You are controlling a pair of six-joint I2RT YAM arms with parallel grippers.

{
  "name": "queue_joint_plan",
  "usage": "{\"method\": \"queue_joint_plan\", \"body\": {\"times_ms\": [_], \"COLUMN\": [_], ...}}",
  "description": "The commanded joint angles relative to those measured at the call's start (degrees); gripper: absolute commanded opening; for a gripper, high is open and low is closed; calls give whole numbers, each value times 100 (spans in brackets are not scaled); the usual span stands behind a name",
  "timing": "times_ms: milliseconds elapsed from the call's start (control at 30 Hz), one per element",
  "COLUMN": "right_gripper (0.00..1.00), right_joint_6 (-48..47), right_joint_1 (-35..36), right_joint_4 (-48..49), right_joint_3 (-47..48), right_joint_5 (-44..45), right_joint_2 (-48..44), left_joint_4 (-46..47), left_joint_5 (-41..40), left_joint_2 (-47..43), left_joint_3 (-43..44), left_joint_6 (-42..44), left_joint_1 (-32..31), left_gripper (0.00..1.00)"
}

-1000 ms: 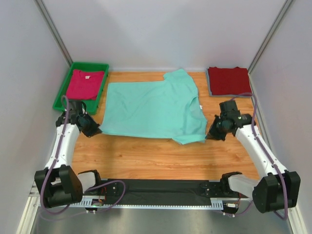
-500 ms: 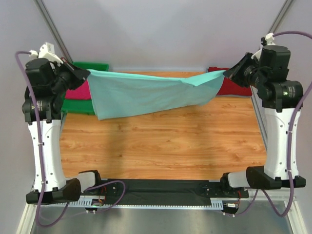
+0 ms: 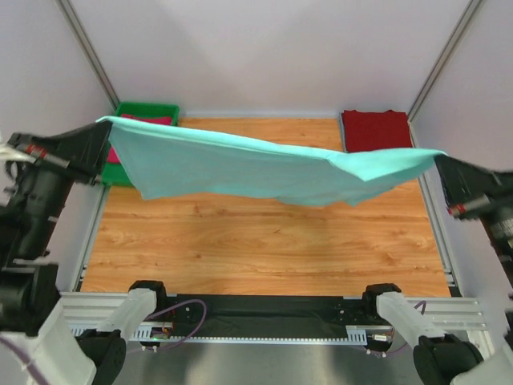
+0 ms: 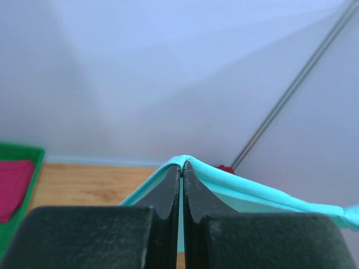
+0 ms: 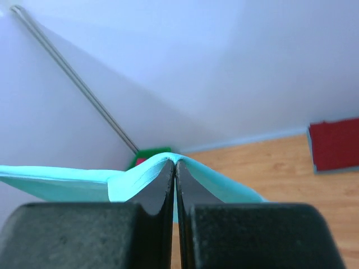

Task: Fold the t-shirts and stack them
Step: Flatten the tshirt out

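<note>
Mint-teal t-shirt (image 3: pixel 256 164) hangs stretched in the air above the table (image 3: pixel 264 241), left end clamped in the left gripper (image 4: pixel 182 167), right end in the right gripper (image 5: pixel 174 166); the spreading step seems in hand, and next both must lower it flat together.

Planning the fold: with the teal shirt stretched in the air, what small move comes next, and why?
Probably lower the teal shirt flat onto the table, keeping tension: the left gripper and right gripper pinch its ends, holding it taut midair.
</note>
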Motion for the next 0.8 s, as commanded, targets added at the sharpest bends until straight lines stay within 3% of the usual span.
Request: {"method": "queue_joint_plan", "body": {"times_ms": [0,167,300,567,767], "right_gripper": [0,0,0,0,0], "right_joint_6": [-82,-29,-100,-29,-337], "right_joint_1": [41,32,32,15,6], "right_joint_4": [295,680,1173,2457,3238], "right_joint_3": [194,-227,-684,-2477,-3584], "right_joint_5": [208,358,394,226,182], "right_joint_2": [-402,-272,430,1635,2444], "left_joint_4": [-204,-143,-28,736,1974], "left_joint_5": [-628,-664,-506,-506,-154], "left_joint_2": [-330,-103,432,1268,2602], "left_joint_3": [316,325,-263,-2644,-4139], "left_joint_6": [382,356,233,382,461], "left_joint_1": [-269,-375,-375,-305,-59], "left_gripper": [0,0,0,0,0]}}
